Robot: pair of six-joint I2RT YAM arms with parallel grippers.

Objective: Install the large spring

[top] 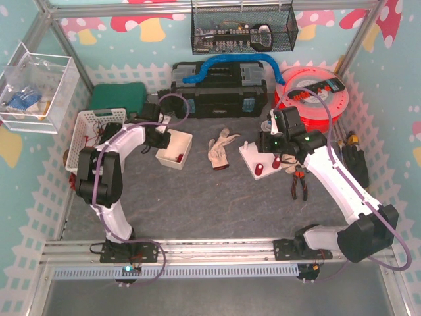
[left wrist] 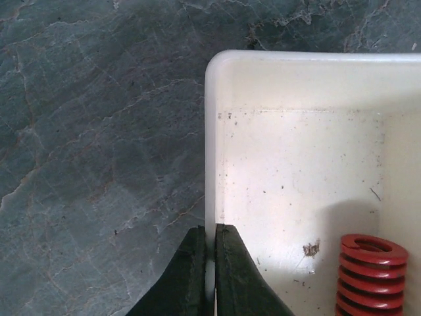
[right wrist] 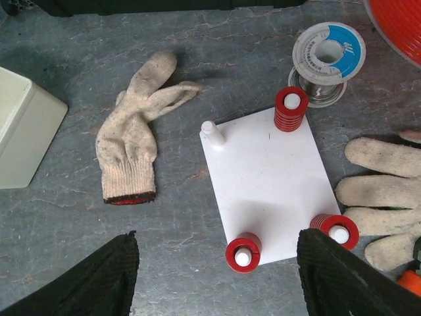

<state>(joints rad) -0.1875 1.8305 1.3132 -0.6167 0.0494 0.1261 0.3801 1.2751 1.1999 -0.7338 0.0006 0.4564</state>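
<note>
Left gripper (left wrist: pixel 210 232) pinched narrow on wall of white bin (left wrist: pixel 296 66) at left, red spring (left wrist: pixel 371 273) inside, apparently upright, right gripper (right wrist: pixel 217 263) spread wide over peg plate (right wrist: pixel 270 178) at right, one bare peg (right wrist: pixel 212 133).

black left gripper (left wrist: pixel 210 238) pinched tight on the thin left wall of a white rectangular plastic bin (left wrist: pixel 296 59), one finger outside, one inside. in the bin's lower right corner, a red coiled metal spring (left wrist: pixel 372 276), open end up. outside the bin, grey veined stone tabletop (left wrist: pixel 99 131).

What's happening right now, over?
Left jaws shut on bin wall; right jaws open over plate. Red spring in bin. One peg bare, unobstructed.
</note>
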